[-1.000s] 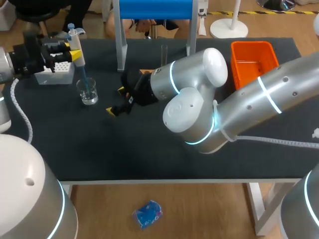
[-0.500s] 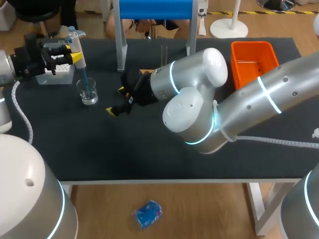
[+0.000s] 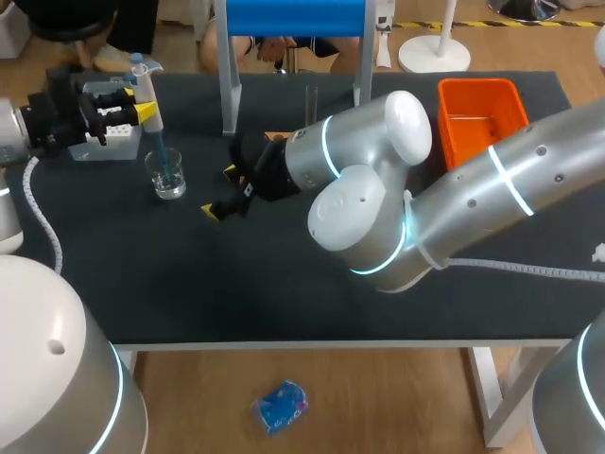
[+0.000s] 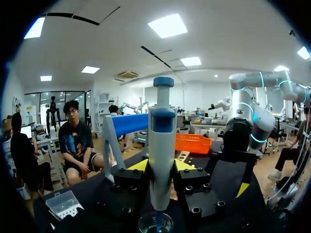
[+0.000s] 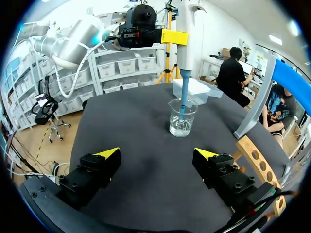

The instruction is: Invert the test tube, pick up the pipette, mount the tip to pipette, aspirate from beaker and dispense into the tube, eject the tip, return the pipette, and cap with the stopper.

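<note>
From my console, the table (image 3: 189, 284) has a dark matte top across its whole width. My left gripper (image 4: 161, 167) is at the far left of it, its fingers clamped from both sides on the pipette (image 3: 146, 90), which it holds upright. The pipette's blue tip (image 5: 183, 99) reaches down into the glass beaker (image 3: 167, 175), which stands on the mat with a little clear liquid at its bottom. Just beyond the beaker, toward the far left edge, sits the white tip box (image 3: 104, 137).

My right arm comes in from the right and reaches past the middle. Its right gripper (image 5: 156, 154) hangs low over the bare mat with the fingers wide apart and nothing between them. It is to the right of the beaker and apart from it. In the right wrist view the beaker and the pipette are straight ahead of those fingers.

A wooden rack (image 5: 255, 155) with round holes lies beside the right gripper, toward the far side. A thin clear tube (image 3: 310, 102) seems to stand upright there. Behind it, a blue roll (image 3: 293, 17) is mounted on a pale frame. An orange bin (image 3: 482, 109) rests at the far right of the table.
</note>
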